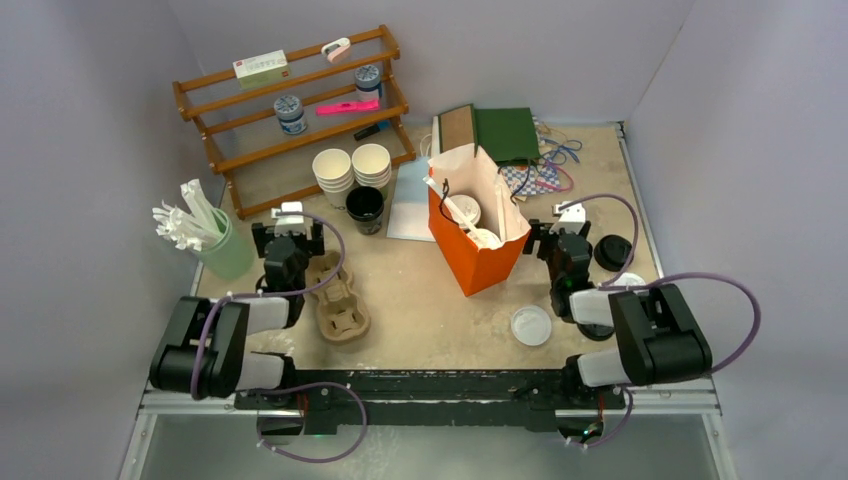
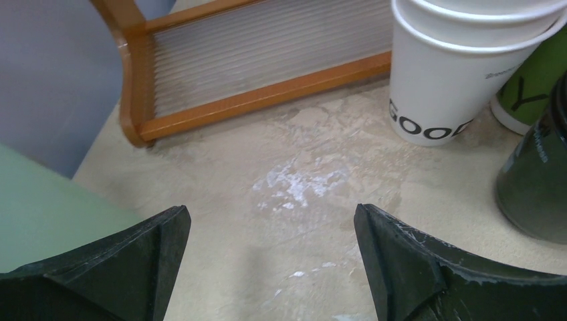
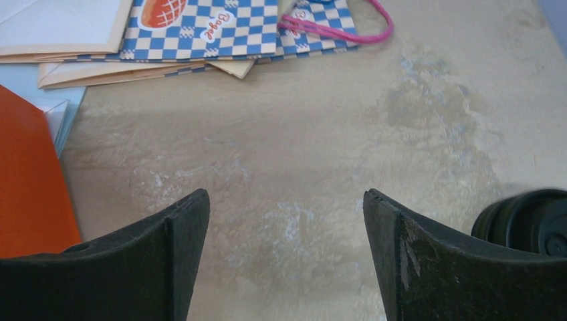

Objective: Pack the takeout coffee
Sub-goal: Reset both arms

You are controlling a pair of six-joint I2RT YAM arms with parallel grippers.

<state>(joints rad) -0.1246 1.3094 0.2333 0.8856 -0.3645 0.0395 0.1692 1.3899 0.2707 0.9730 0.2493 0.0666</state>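
Inside the open orange paper bag (image 1: pixel 482 262) in the middle of the table stands a takeout coffee (image 1: pixel 463 210); only its round white lid shows, the cup body is hidden by the bag walls. A loose white lid (image 1: pixel 530 325) lies on the table in front of the bag. My left gripper (image 1: pixel 288 222) (image 2: pixel 271 210) hovers open over bare table by the rack foot, nothing between its fingers. My right gripper (image 1: pixel 568 222) (image 3: pixel 284 195) is open and empty over bare table just right of the orange bag (image 3: pixel 30 187).
A cardboard cup carrier (image 1: pixel 340 300) lies by the left arm. Stacked white cups (image 1: pixel 352 168) (image 2: pixel 441 73), a black cup (image 1: pixel 365 208) (image 2: pixel 538 180), a green holder (image 1: pixel 228 250) and a wooden rack (image 1: pixel 300 110) stand at the back left. A black lid (image 1: pixel 612 252) (image 3: pixel 528 221) and flat paper bags (image 3: pixel 200 27) lie on the right.
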